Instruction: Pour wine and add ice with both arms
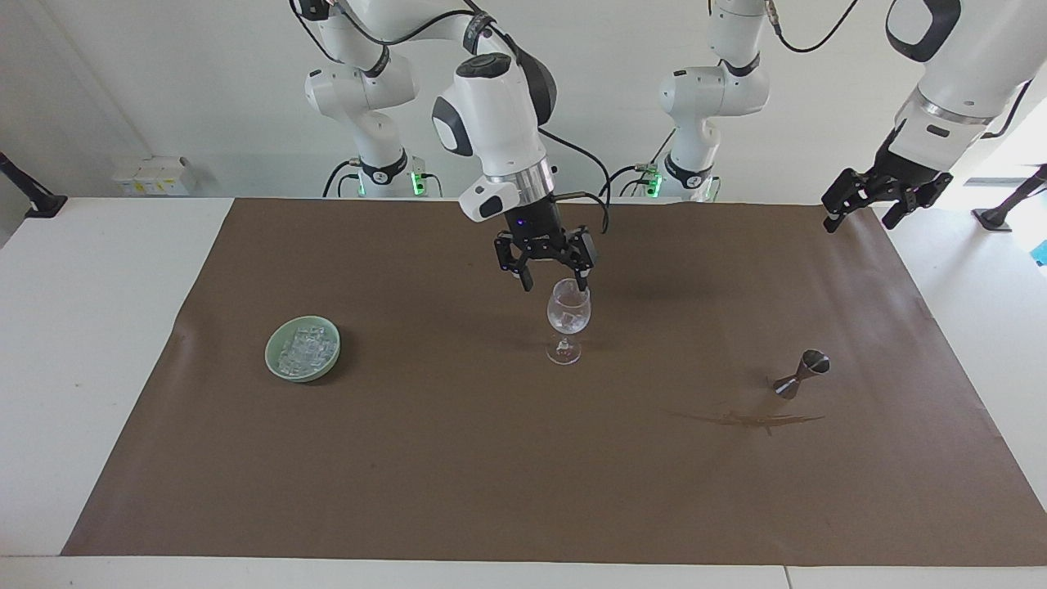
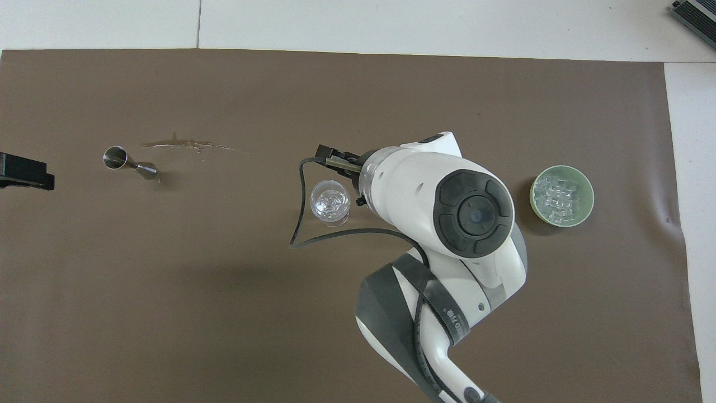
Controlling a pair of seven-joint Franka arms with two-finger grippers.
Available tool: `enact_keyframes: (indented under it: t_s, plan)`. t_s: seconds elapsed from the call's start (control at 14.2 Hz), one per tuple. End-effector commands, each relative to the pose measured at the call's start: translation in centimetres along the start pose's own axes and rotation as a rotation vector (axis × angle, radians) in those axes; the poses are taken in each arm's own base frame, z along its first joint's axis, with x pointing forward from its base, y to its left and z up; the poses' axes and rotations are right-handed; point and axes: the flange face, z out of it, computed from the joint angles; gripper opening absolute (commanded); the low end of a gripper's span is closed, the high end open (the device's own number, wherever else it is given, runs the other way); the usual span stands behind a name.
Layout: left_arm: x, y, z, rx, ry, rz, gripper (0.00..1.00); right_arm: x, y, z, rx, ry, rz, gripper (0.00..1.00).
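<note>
A clear stemmed wine glass (image 1: 568, 315) (image 2: 330, 202) stands mid-mat, with something glassy glinting in its bowl. My right gripper (image 1: 555, 284) hangs just above the glass rim, open and holding nothing; one fingertip is over the rim, the other is off toward the right arm's end. From overhead its fingers show beyond the wrist. The ice (image 1: 303, 349) (image 2: 561, 194) is heaped in a green bowl (image 1: 278, 370) (image 2: 588, 208) toward the right arm's end. My left gripper (image 1: 885, 193) (image 2: 22, 170) waits open, raised over the mat's corner. The wine is out of view.
A steel jigger (image 1: 802, 373) (image 2: 127, 162) lies tipped on the brown mat (image 1: 458, 491) toward the left arm's end. A thin dark spill streak (image 1: 748, 419) (image 2: 184, 144) lies just beside it, farther from the robots. White table surrounds the mat.
</note>
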Motion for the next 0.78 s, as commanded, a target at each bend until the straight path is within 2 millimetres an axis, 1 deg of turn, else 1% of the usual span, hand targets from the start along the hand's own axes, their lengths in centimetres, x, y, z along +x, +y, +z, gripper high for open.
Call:
enact_keyframes:
  t_s: [0.0,0.14,0.28,0.42,0.63,0.7]
  plan:
    - [-0.4,0.0,0.1,0.013,-0.014,0.002,1.0,2.6,3.0,-3.4,-0.094,0.065,-0.003,1.0]
    - [-0.4,0.0,0.1,0.013,-0.016,0.001,1.0,4.1,5.5,-5.6,-0.161,0.057,-0.033,1.0]
    - [-0.4,0.0,0.1,0.013,-0.016,0.002,1.0,5.4,7.5,-7.7,-0.204,0.055,-0.059,1.0]
    - [-0.4,0.0,0.1,0.013,-0.016,0.002,1.0,6.4,9.1,-9.6,-0.231,0.061,-0.056,1.0]
    - [-0.4,0.0,0.1,0.013,-0.014,0.002,1.0,6.8,10.5,-11.7,-0.265,0.053,-0.037,1.0]
    - [-0.4,0.0,0.1,0.013,-0.016,0.002,1.0,7.3,11.3,-12.5,-0.268,0.051,-0.015,1.0]
